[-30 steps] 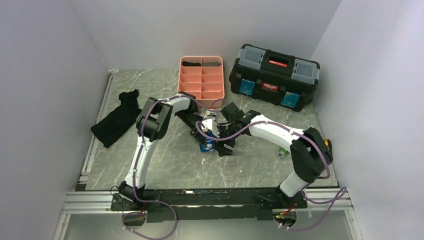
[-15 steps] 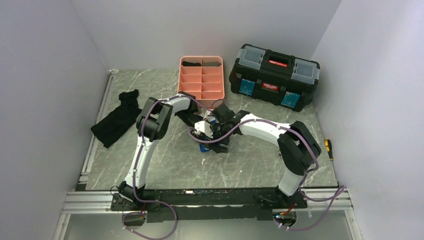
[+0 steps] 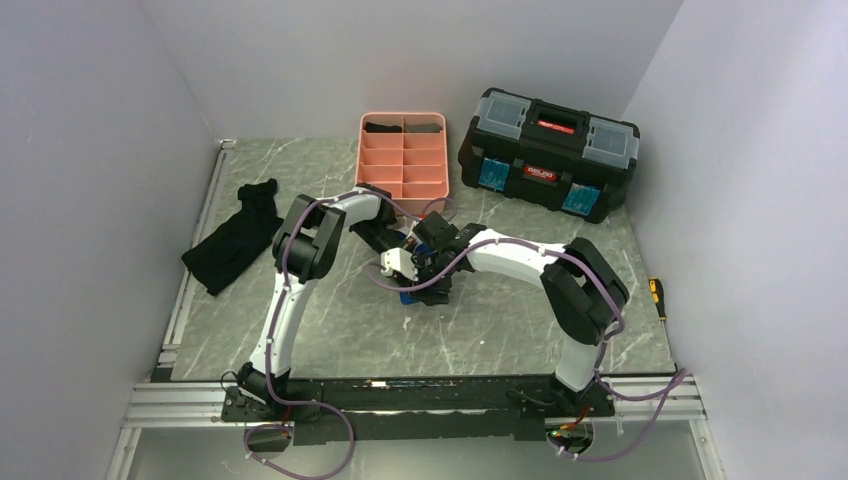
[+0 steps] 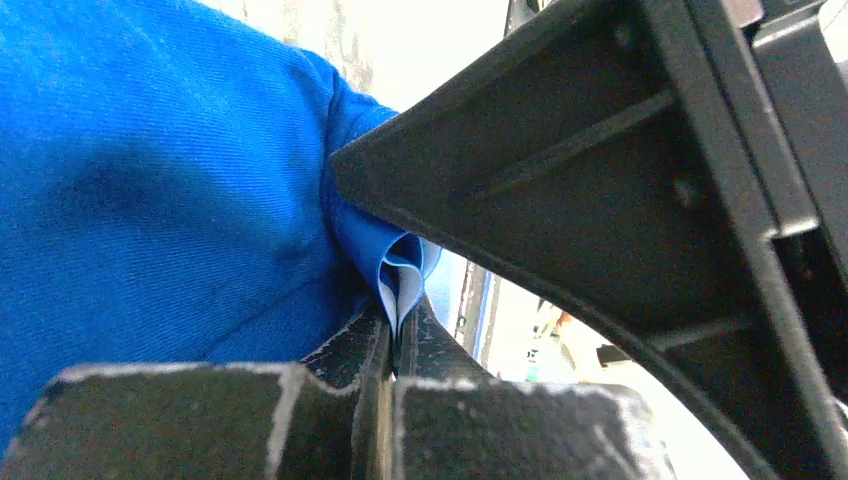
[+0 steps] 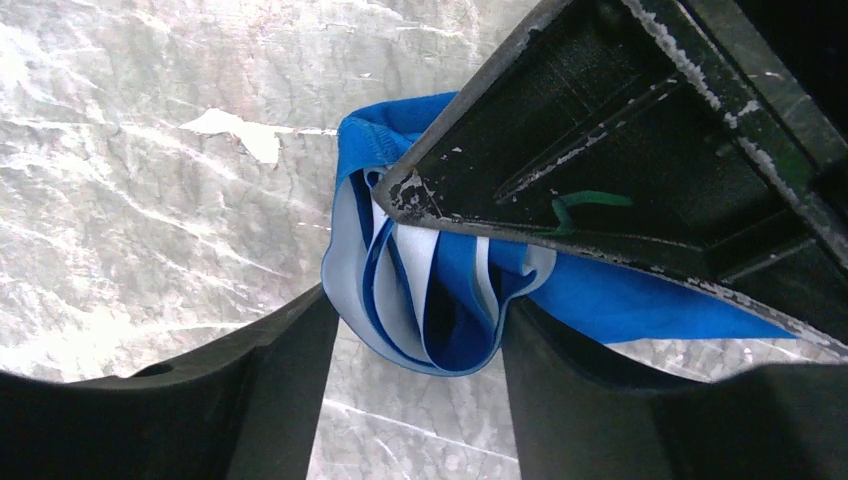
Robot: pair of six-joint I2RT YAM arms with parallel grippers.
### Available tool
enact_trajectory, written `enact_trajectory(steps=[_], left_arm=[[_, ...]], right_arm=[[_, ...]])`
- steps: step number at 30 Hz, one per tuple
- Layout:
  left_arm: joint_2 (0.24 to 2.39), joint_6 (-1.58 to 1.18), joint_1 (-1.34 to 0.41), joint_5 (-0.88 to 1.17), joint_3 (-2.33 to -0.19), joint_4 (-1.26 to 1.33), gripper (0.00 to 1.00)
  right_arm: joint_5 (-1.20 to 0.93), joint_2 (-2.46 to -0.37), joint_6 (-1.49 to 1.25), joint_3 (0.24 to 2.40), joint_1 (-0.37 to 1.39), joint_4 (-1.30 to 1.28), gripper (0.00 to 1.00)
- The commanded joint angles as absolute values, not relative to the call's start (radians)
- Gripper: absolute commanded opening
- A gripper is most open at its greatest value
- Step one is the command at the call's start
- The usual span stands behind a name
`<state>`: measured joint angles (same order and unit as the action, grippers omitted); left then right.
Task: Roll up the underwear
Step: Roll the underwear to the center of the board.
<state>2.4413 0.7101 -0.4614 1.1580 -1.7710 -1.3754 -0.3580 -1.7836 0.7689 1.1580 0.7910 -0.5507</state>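
The left claw pinched a fold of the blue underwear. The right claw stood part-open around the roll's layered end; if it closed off-centre, the layers could slip loose.

Small white brand lettering on the black toolbox, too small to read

The underwear, bright blue with white layers, sits bunched in loose folds, rolled end showing, mid-table above the marbled surface.

both grippers crowd underwear; sides free
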Motion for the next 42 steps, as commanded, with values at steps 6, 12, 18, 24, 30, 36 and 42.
enact_trajectory(steps=[6, 12, 18, 24, 30, 36, 42], left_arm=[[2.446, 0.722, -0.454, 1.189, -1.772, -1.385, 0.00], [2.426, 0.705, -0.454, 1.166, -1.737, -1.351, 0.00], [2.392, 0.672, -0.454, 1.134, -1.706, -1.305, 0.00], [2.343, 0.644, -0.454, 1.097, -1.678, -1.262, 0.14], [2.268, 0.628, -0.453, 1.061, -1.624, -1.212, 0.37], [2.190, 0.618, -0.452, 1.024, -1.567, -1.171, 0.47], [2.128, 0.580, -0.433, 0.960, -1.511, -1.124, 0.51]], right_arm=[[-0.354, -1.810, 0.772, 1.197, 0.796, -0.558, 0.42], [-0.359, -1.804, 0.759, 1.203, 0.792, -0.585, 0.22], [-0.392, -1.810, 0.741, 1.209, 0.781, -0.621, 0.04], [-0.468, -1.818, 0.711, 1.220, 0.752, -0.675, 0.00], [-0.563, -1.842, 0.670, 1.258, 0.732, -0.766, 0.00], [-0.563, -1.855, 0.626, 1.235, 0.728, -0.763, 0.00], [-0.572, -1.858, 0.612, 1.235, 0.722, -0.759, 0.00]])
